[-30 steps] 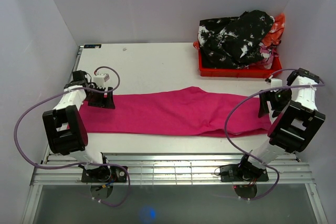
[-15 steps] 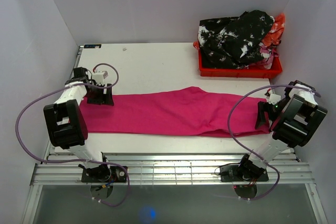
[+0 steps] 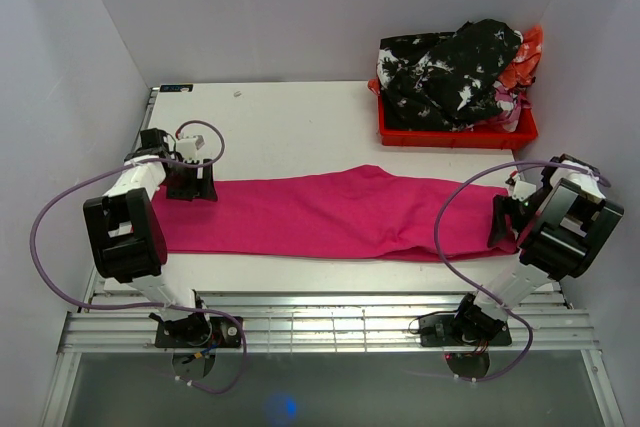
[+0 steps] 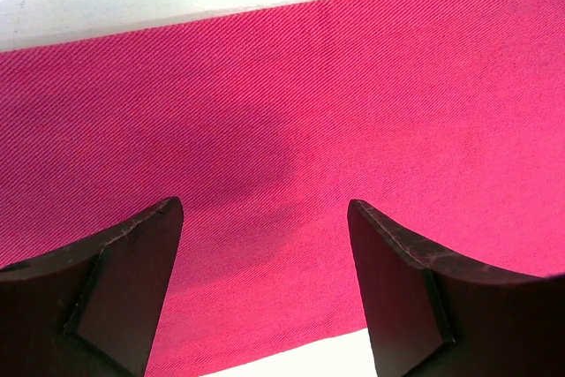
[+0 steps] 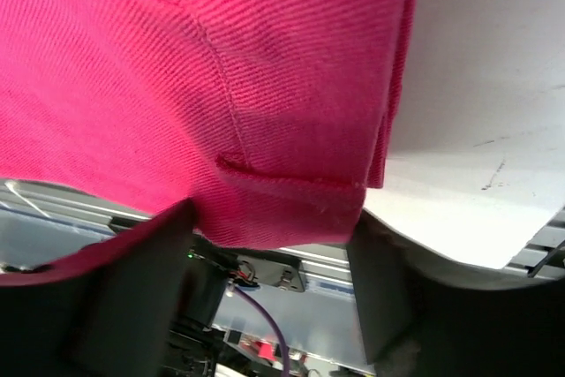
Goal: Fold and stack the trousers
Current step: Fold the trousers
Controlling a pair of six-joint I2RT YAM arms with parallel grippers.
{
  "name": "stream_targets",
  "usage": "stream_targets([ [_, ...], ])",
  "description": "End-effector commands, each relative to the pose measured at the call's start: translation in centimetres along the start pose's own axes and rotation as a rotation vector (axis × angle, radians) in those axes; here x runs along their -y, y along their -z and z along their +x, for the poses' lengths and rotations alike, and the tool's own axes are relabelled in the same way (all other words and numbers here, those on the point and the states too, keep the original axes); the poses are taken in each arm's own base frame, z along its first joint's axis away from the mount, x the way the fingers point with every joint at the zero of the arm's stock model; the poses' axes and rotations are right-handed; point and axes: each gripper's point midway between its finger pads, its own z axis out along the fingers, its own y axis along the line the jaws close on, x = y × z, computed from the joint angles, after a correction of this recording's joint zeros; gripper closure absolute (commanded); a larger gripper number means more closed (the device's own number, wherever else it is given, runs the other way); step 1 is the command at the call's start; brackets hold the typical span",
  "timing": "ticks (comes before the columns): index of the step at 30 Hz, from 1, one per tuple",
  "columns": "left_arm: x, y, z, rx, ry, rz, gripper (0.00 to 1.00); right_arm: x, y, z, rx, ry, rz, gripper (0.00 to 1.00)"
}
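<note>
The magenta-pink trousers [image 3: 330, 212] lie stretched out flat, left to right, across the white table [image 3: 290, 122]. My left gripper [image 3: 190, 185] hovers over their far left end. In the left wrist view it [image 4: 265, 207] is open, both dark fingers [image 4: 115, 289] just above the cloth [image 4: 309, 112], nothing between them. My right gripper [image 3: 503, 222] is at the trousers' right end. In the right wrist view it [image 5: 272, 216] is open, with a stitched corner of the trousers [image 5: 177, 68] reaching down between its fingers [image 5: 388, 289].
A red crate [image 3: 455, 132] heaped with black-and-white patterned clothing [image 3: 450, 72] stands at the back right, close behind the right arm. A metal rail [image 3: 330, 322] runs along the near edge. Bare tabletop [image 5: 477, 130] shows beside the trousers' right end.
The right arm has swung nearer and lower, bringing its gripper onto the trousers' right end. The left gripper has shifted slightly left and back. The trousers have not moved.
</note>
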Motion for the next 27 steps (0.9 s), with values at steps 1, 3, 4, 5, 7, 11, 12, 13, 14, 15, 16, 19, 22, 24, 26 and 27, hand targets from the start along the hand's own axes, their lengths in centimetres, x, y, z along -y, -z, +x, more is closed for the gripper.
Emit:
stream_targets([
  [1, 0.0, 0.0, -0.7, 0.018, -0.004, -0.008, 0.14, -1.2, -0.1, 0.6, 0.003, -0.029, -0.051, 0.33],
  [3, -0.2, -0.1, -0.5, 0.011, -0.002, -0.014, 0.14, -1.1, -0.4, 0.4, 0.007, -0.037, -0.055, 0.46],
  [4, -0.3, -0.3, -0.4, 0.005, 0.0, -0.015, 0.14, -1.0, -0.5, 0.2, 0.006, -0.04, -0.054, 0.52],
  [5, -0.6, -0.4, -0.1, -0.007, 0.001, -0.032, 0.16, -0.6, -0.2, -0.5, 0.025, -0.036, -0.042, 0.56],
  [7, -0.9, -0.7, 0.4, -0.028, 0.008, -0.047, 0.18, -0.2, 0.3, -1.2, 0.042, -0.031, -0.024, 0.7],
  [11, -1.8, -1.5, 2.1, -0.089, 0.004, -0.079, 0.28, 0.6, 2.2, -2.7, 0.098, 0.004, 0.026, 0.87],
  [12, -2.3, -1.7, 2.7, -0.113, 0.007, -0.107, 0.33, 0.7, 2.7, -3.0, 0.109, 0.016, 0.035, 0.92],
  [13, -2.7, -1.9, 3.3, -0.14, 0.0, -0.119, 0.36, 1.1, 3.0, -3.0, 0.111, 0.027, 0.057, 0.92],
  [14, -3.2, -2.4, 4.1, -0.171, 0.007, -0.131, 0.39, 1.3, 3.2, -3.0, 0.112, 0.051, 0.07, 0.92],
  [15, -3.4, -2.7, 4.9, -0.198, 0.009, -0.141, 0.42, 1.6, 3.3, -2.9, 0.111, 0.064, 0.087, 0.92],
  [16, -3.9, -2.7, 5.4, -0.219, 0.008, -0.167, 0.46, 2.0, 3.2, -2.6, 0.1, 0.073, 0.113, 0.92],
  [19, -4.6, -3.4, 6.6, -0.269, 0.019, -0.185, 0.52, 2.3, 2.4, -1.8, 0.077, 0.103, 0.122, 0.53],
  [22, -5.1, -3.6, 6.9, -0.29, 0.019, -0.195, 0.53, 2.3, 1.8, -1.3, 0.055, 0.121, 0.118, 0.32],
  [24, -5.3, -3.5, 6.7, -0.291, -0.001, -0.194, 0.54, 2.6, 2.1, -1.6, 0.067, 0.142, 0.139, 0.32],
  [26, -5.2, -3.1, 6.0, -0.274, -0.014, -0.175, 0.54, 2.7, 4.0, -3.2, 0.142, 0.187, 0.161, 0.35],
  [27, -5.0, -2.9, 5.4, -0.252, -0.034, -0.149, 0.53, 2.4, 4.8, -3.9, 0.176, 0.208, 0.154, 0.36],
])
